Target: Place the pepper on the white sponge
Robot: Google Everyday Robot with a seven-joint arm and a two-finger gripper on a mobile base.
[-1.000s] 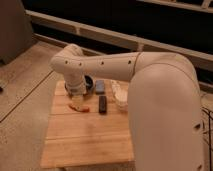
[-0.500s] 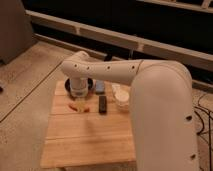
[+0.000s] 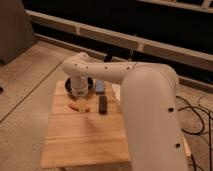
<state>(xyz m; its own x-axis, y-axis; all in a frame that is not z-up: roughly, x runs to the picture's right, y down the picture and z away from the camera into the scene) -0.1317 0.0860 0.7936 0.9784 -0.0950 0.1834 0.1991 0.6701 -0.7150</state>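
The camera view shows a tabletop [image 3: 85, 142] of pale wooden slats standing on a speckled stone-like floor [image 3: 25, 75]. Behind it a low light-coloured ledge [image 3: 150, 45] runs across the frame, with dark space above it. Dark cables [image 3: 196, 116] lie looped on the floor to the right of the tabletop.

The things sit at the far end of the tabletop. The pepper [image 3: 80, 108], slim and orange-red, lies flat on the slats near the far left part of the tabletop, lengthwise roughly left to right. The white sponge [image 3: 100, 86], a pale grey-blue block, lies further back and to the right of the pepper, apart from it. A black block [image 3: 103, 104] lies just in front of the sponge and to the right of the pepper. A dark bowl [image 3: 90, 83] sits beside the sponge on its left, mostly hidden by the wrist.

The white arm [image 3: 150, 115] fills the right foreground, rises to a bulky elbow, then reaches left across the far end of the tabletop and bends down at the wrist. The gripper [image 3: 77, 98] points down well above the pepper, in front of the bowl. Its jaws stand apart and nothing is seen held between them; the pepper rests on the wood below.
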